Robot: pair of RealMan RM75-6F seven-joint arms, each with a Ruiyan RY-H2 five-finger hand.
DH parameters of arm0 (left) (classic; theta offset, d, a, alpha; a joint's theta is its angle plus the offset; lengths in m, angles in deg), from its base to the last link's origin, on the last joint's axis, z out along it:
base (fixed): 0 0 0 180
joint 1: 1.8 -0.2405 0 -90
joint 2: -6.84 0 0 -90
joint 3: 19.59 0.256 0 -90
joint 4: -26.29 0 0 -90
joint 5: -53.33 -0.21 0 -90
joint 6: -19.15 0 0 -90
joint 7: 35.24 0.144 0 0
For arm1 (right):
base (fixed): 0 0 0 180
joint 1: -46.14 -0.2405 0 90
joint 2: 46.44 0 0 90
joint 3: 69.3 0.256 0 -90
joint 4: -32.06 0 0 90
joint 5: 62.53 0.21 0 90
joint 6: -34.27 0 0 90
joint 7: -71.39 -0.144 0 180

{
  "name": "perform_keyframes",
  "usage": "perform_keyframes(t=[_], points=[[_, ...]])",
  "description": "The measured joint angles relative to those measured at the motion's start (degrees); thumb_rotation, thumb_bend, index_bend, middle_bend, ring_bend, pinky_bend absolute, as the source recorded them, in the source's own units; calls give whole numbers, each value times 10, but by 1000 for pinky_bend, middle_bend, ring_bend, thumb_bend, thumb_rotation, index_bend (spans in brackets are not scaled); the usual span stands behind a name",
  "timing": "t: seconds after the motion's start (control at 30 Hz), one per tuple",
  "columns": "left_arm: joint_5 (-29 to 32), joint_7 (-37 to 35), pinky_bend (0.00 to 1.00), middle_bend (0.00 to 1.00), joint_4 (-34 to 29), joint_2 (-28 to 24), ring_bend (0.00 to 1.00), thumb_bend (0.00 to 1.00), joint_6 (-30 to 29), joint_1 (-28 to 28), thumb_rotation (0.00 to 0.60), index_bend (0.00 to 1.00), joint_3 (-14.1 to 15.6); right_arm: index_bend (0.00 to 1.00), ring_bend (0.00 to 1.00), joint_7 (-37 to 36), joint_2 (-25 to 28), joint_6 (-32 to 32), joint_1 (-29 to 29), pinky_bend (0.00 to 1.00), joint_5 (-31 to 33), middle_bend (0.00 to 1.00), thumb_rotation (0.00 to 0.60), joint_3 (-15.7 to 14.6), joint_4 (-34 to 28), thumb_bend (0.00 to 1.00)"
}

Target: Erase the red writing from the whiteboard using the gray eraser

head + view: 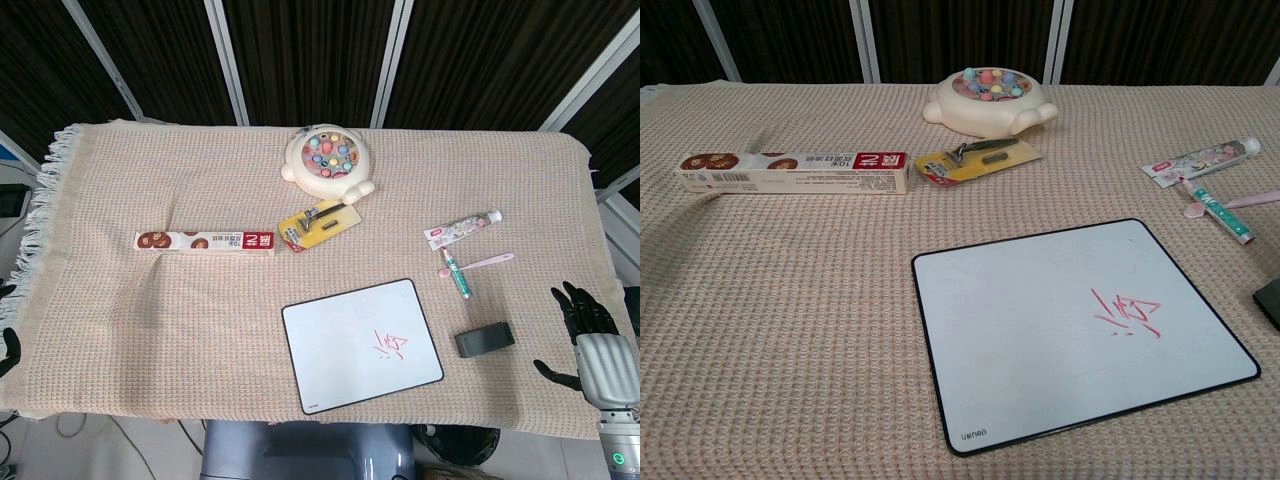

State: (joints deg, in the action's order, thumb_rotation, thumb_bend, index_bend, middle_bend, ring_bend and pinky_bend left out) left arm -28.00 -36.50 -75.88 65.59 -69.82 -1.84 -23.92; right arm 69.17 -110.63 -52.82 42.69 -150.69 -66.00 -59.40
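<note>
Lying beside whiteboard (361, 344): gray eraser (484, 341)

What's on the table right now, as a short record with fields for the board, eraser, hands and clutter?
whiteboard: flat, near front edge
red writing: intact, on the board's right part
gray eraser: right of board, apart from it, untouched
right hand: open, right of eraser
left hand: at left edge, barely visible
clutter: long box, razor pack, round toy

Odds and ends on the woven cloth

A cream bead toy (331, 160) sits far across the tablecloth (150, 330), a carded razor (318, 222) just before it, a long box (204, 241) leftward; toothpaste tube (462, 229) and pink toothbrush (478, 263) lie rightward.
</note>
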Motion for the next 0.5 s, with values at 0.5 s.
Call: perform_keyframes(t=[0.5], points=[[0, -1, 35, 83, 1, 0, 23, 640, -1, 0, 600, 169, 0, 0, 0, -3, 5, 11, -4, 141, -6, 0, 600, -6, -2, 103]])
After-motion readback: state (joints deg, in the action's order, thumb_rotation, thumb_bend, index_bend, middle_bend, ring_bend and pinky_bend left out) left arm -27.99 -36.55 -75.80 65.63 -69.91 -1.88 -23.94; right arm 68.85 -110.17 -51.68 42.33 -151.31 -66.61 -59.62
